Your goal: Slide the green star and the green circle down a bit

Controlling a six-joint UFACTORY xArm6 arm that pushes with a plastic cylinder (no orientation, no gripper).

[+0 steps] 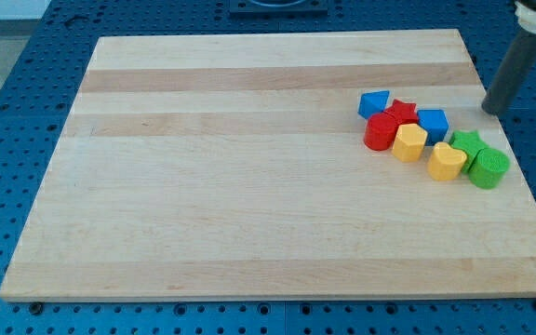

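Note:
The green star (468, 143) and the green circle (489, 168) touch each other at the right end of a cluster of blocks on the wooden board (249, 186). The star lies above and left of the circle. My tip (490, 110) stands near the board's right edge, above and to the right of the green star, apart from every block.
Left of the green pair lie a yellow block (447, 162), a second yellow block (409, 143), a red cylinder (380, 132), a red star (401, 113), a blue cube (433, 123) and a blue block (373, 102). Blue pegboard (26, 93) surrounds the board.

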